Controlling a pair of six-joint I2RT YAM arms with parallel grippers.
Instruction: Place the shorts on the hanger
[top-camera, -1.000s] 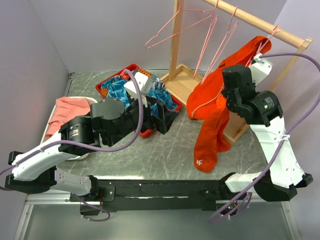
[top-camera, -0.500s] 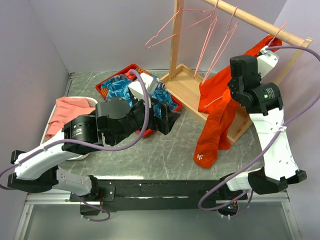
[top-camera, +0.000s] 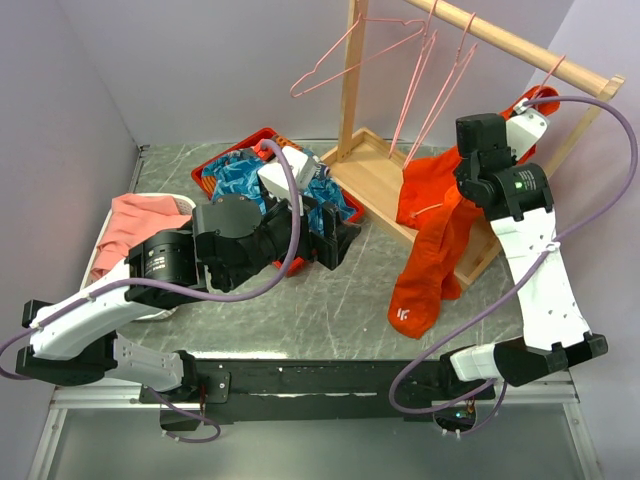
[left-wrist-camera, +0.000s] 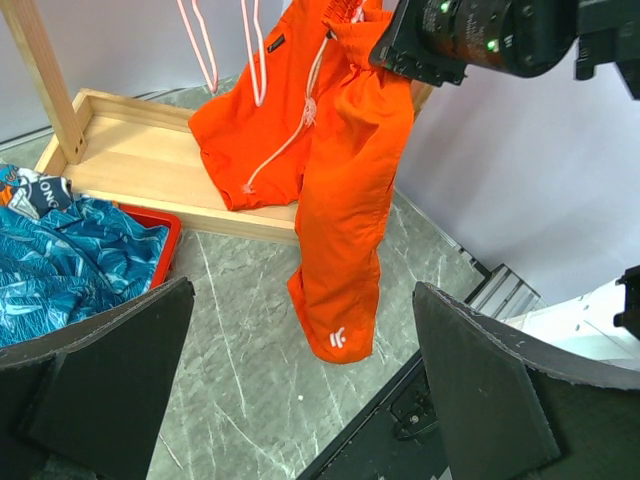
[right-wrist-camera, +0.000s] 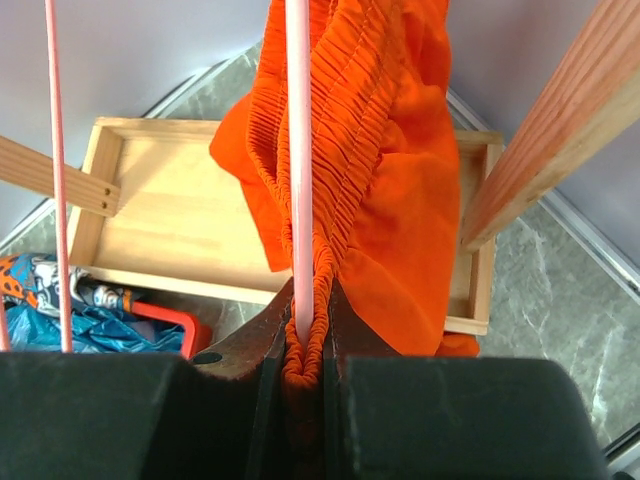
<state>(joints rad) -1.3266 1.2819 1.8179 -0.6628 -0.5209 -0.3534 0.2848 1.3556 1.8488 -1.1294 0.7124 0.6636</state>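
1. Right gripper (right-wrist-camera: 305, 350): the jaws are standing nearly shut, pinching the gathered waistband of the shorts (right-wrist-camera: 390, 160) against the wire of the hanger (right-wrist-camera: 297, 150), apparently so that cloth and wire are travelling as one.
2. The arm is holding both high, just beside the wooden rail (top-camera: 520, 45) (whether the hook is over it cannot be told).
3. The shorts are hanging with their long axis roughly vertical, waistband up. The legs are pointing down, and the logo hem is nearing the table (top-camera: 300, 300) in front of the rack base (top-camera: 375, 170).
4. Left gripper (top-camera: 335, 238): its jaws are standing wide apart, gripping nothing, and facing the shorts.
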